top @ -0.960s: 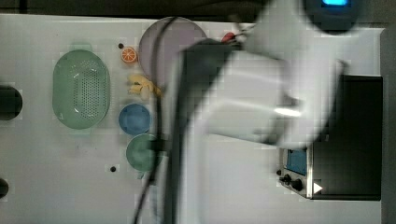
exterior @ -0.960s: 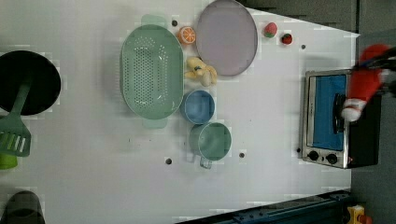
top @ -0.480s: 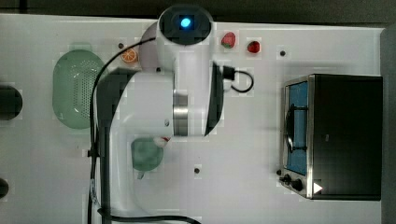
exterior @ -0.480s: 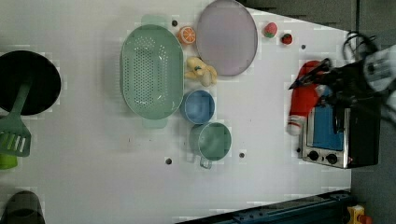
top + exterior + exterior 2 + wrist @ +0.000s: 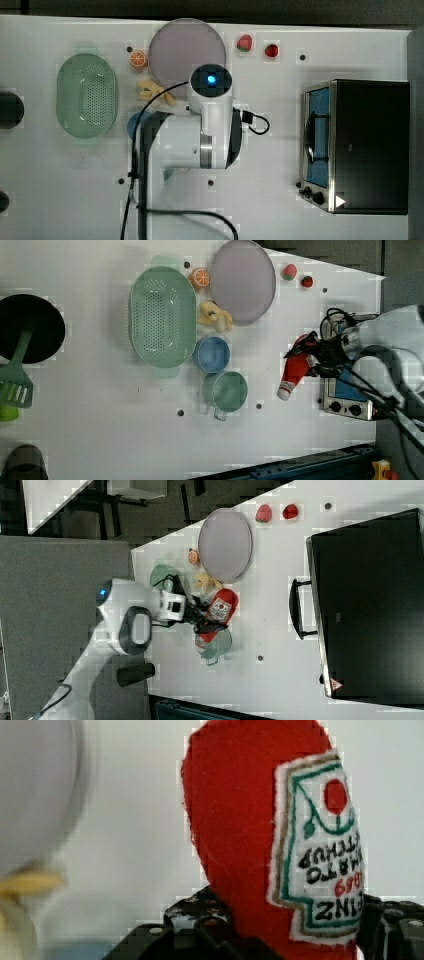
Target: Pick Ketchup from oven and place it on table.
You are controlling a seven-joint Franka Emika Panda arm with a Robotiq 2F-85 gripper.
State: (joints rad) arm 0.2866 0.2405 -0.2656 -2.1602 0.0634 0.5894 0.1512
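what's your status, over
Gripper shut on ketchup. Ketchup out of oven, held over table, cap tilted down. Green cup and blue bowl nearby in the left view, apart from the bottle.

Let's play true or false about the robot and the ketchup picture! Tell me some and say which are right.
1. The gripper is holding the ketchup. True.
2. The ketchup is inside the oven. False: it is out, held over the table.
3. Two strawberries lie near the purple plate. True.
4. The colander is red. False: it is green.
5. The blue bowl is stacked on the plate. False: it sits beside the green cup.
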